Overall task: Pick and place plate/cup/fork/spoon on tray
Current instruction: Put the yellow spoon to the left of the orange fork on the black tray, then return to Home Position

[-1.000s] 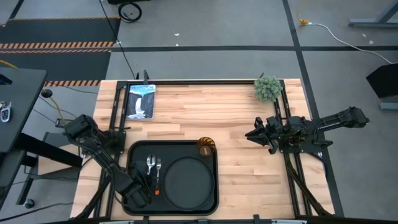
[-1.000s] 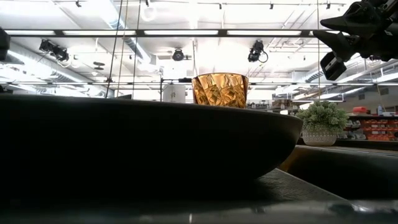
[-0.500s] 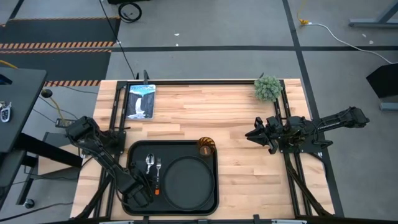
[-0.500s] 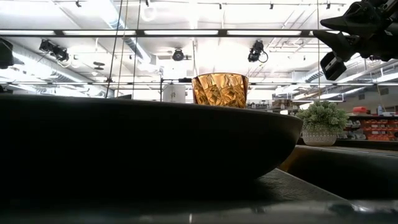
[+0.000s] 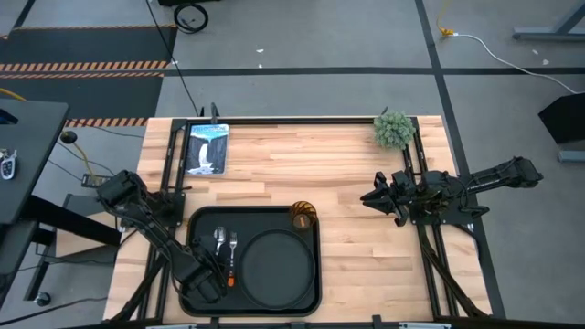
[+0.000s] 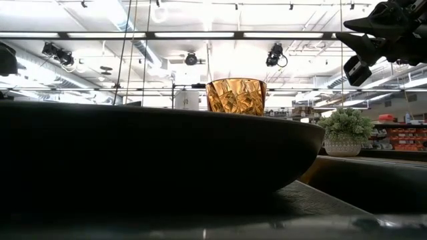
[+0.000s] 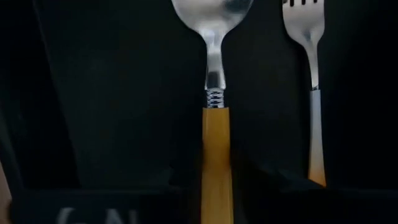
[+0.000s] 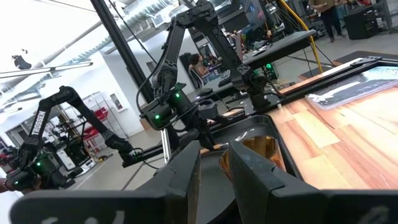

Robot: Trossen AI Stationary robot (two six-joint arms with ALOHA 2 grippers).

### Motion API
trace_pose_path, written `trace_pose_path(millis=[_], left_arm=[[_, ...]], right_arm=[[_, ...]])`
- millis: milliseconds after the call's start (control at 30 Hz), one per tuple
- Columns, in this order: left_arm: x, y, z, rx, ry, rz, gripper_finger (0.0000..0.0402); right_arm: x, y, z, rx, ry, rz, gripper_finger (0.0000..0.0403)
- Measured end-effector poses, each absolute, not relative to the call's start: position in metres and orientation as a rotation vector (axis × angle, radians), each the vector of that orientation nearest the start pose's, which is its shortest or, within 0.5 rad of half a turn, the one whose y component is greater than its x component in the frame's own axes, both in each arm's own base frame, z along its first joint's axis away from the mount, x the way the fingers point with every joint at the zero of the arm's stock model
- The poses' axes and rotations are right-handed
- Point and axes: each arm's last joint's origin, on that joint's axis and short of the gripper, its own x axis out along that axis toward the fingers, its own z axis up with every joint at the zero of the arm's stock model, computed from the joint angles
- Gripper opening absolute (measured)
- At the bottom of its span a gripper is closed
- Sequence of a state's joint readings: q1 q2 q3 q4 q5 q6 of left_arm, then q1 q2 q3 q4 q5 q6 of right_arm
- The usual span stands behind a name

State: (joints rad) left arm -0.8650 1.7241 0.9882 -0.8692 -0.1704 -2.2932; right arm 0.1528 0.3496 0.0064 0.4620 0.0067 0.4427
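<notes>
The black tray (image 5: 203, 222) lies at the table's near middle. The round black plate (image 5: 274, 267) lies on the tray's right part, and its dark rim fills the low view (image 6: 160, 153). The amber cup (image 5: 303, 216) stands upright in the tray's far right corner and also shows in the low view (image 6: 235, 97). The fork (image 5: 232, 249) lies flat on the tray's left part, tines toward the far edge (image 7: 309, 25). My left gripper (image 5: 207, 277) is over the tray's near left corner, shut on the spoon (image 5: 219, 237). My right gripper (image 5: 371, 199) hangs open and empty above the table's right side. My left gripper pinches the spoon's orange handle (image 7: 216, 155) by its two sides, between its two fingers (image 7: 186, 183). The fingers come from above and the near side and lie across the handle. The spoon lies level along the tray beside the fork, its bowl (image 7: 212, 11) toward the far edge. I cannot tell whether it rests on the tray floor.
A small blue-white picture panel (image 5: 207, 147) lies flat at the far left. A potted plant (image 5: 394, 130) stands at the far right. Black frame rails run along both table sides (image 5: 413, 164). Bare wood lies between the tray and my right arm.
My left gripper has edged a little toward the table's far edge, and the spoon has moved with it.
</notes>
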Motion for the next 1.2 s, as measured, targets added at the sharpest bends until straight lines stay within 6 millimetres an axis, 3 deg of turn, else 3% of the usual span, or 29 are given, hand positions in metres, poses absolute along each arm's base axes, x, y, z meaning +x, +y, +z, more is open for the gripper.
trace_pose_path(millis=[233, 500, 733, 833, 1000, 1200], left_arm=[[0.184, -0.209, 0.148, -1.038, 1.099, 1.101, 0.0154], [0.180, -0.206, 0.158, -1.013, 1.179, 1.108, 0.0161], [0.189, -0.204, 0.209, -0.937, 1.123, 1.009, 0.0162], [0.202, -0.202, 0.236, -0.844, 1.035, 0.878, 0.0158], [0.233, -0.193, 0.275, -0.537, 0.843, 0.655, 0.0147], [0.269, -0.173, 0.320, -0.177, 0.681, 0.527, 0.0142]], right_arm=[[0.118, 0.018, 0.179, 0.451, -0.084, 0.170, 0.0091], [0.118, 0.018, 0.179, 0.451, -0.084, 0.170, 0.0091], [0.118, 0.018, 0.179, 0.451, -0.084, 0.170, 0.0091], [0.118, 0.018, 0.179, 0.451, -0.084, 0.170, 0.0091], [0.118, 0.018, 0.179, 0.451, -0.084, 0.170, 0.0091], [0.118, 0.018, 0.179, 0.451, -0.084, 0.170, 0.0091]])
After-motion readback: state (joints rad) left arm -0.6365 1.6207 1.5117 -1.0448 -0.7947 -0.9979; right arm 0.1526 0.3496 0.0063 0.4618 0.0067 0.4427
